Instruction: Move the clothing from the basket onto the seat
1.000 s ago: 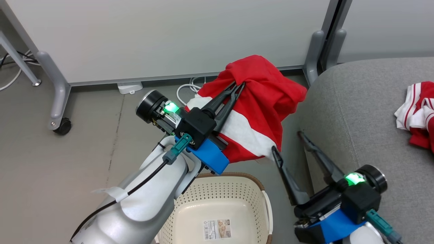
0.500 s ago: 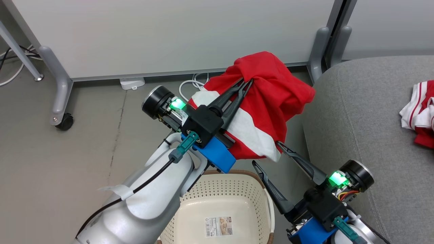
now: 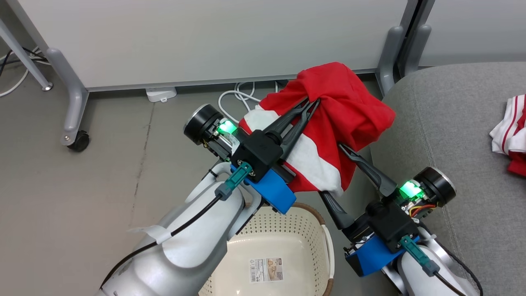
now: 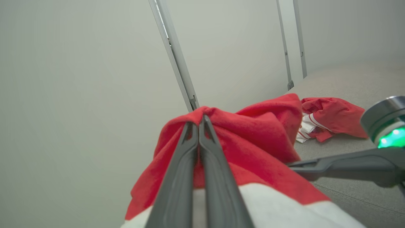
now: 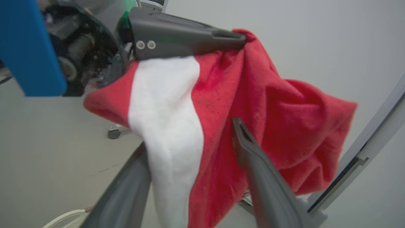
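Note:
A red garment with a white panel (image 3: 349, 107) hangs in the air above the floor, between the basket and the seat. My left gripper (image 3: 311, 103) is shut on its bunched top, which also shows in the left wrist view (image 4: 200, 122). My right gripper (image 3: 333, 172) is open, with its fingers on either side of the garment's hanging lower part (image 5: 171, 126). The cream basket (image 3: 306, 211) stands below my left arm, and only a label shows inside it. A second red and white garment (image 3: 509, 135) lies on the grey seat (image 3: 444, 123).
A white partition (image 3: 205, 41) on grey legs, one with a caster (image 3: 78, 142), stands behind the garment. White cables (image 3: 234, 100) and a power block (image 3: 161, 93) lie on the floor at its foot. Bare grey floor stretches to the left.
My right gripper has swung up and in from beside the seat, and its open fingers now straddle the garment's lower part. My left gripper has carried the garment slightly toward the seat.

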Available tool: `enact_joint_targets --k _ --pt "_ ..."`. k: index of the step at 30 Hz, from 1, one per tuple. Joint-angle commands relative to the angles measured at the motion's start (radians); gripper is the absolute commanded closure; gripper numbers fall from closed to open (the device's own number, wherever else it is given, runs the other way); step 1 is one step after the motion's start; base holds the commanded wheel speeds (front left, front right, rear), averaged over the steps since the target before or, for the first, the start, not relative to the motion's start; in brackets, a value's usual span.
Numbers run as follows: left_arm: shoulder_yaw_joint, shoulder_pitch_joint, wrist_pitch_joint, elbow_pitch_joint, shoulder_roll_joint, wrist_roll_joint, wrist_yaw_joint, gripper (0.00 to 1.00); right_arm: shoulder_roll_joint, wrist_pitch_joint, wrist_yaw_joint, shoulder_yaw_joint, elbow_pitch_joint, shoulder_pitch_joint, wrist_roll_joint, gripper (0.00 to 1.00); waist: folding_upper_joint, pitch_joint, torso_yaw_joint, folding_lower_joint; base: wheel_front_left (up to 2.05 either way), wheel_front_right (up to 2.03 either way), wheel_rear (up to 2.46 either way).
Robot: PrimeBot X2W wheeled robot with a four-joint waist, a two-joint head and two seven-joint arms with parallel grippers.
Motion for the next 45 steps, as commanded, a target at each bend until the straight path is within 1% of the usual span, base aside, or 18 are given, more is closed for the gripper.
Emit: enact_joint_targets --k 1,2,3,4,11,24,28,29,30,31,45 --pt "-0.005 -0.012 -0.005 0.001 -0.004 0.003 -0.003 1.0 0.009 0.0 0.0 -0.005 0.01 -0.015 -0.005 0.0 0.0 0.002 0.001 -0.0001 0.0 0.0 0.0" --pt "-0.005 -0.012 -0.005 0.001 -0.005 0.003 -0.003 1.0 0.012 0.0 0.0 -0.008 0.021 -0.019 -0.002 0.05 0.0 0.004 0.002 -0.0001 0.0 0.0 0.0" --pt "-0.005 -0.012 -0.005 0.002 -0.005 0.004 -0.003 1.0 0.016 0.0 0.0 -0.007 0.03 -0.023 0.003 0.55 0.0 0.005 0.002 -0.0001 0.0 0.0 0.0" --pt "-0.005 -0.012 -0.005 0.003 -0.006 0.004 -0.004 1.0 0.022 0.0 0.0 -0.007 0.032 -0.029 0.009 1.0 0.0 0.006 0.003 -0.0001 0.0 0.0 0.0" --pt "-0.001 -0.008 -0.005 0.011 -0.009 0.005 -0.008 1.0 0.038 0.0 0.0 -0.012 0.046 -0.034 0.022 1.0 0.0 0.008 0.001 -0.0001 0.0 0.0 0.0" --pt "0.003 -0.005 -0.005 0.023 -0.011 0.009 -0.014 1.0 0.032 0.0 0.0 -0.013 0.035 -0.023 0.05 1.0 0.0 0.004 -0.007 -0.0001 0.0 0.0 0.0" --pt "0.007 -0.003 -0.005 0.023 -0.013 0.011 -0.008 1.0 0.031 0.0 0.0 -0.012 0.036 -0.019 0.058 1.0 0.0 0.003 -0.007 -0.0001 0.0 0.0 0.0" --pt "0.008 -0.001 -0.005 0.023 -0.014 0.01 -0.008 0.6 0.031 0.0 0.0 -0.011 0.036 -0.018 0.06 1.0 0.0 0.002 -0.007 -0.0001 0.0 0.0 0.0" --pt "0.01 0.0 -0.005 0.023 -0.014 0.01 -0.007 0.1 0.03 0.0 0.0 -0.01 0.035 -0.017 0.06 1.0 0.0 0.001 -0.007 -0.0001 0.0 0.0 0.0" --pt "0.011 0.002 -0.005 0.022 -0.015 0.012 -0.005 0.0 0.03 0.0 0.0 -0.008 0.035 -0.016 0.062 1.0 0.0 0.0 -0.007 -0.0001 0.0 0.0 0.0" --pt "0.025 0.015 -0.005 0.01 -0.01 0.028 0.001 0.0 0.027 0.0 0.0 -0.008 0.04 0.0 0.073 1.0 0.0 -0.005 -0.015 -0.0001 0.0 0.0 0.0"
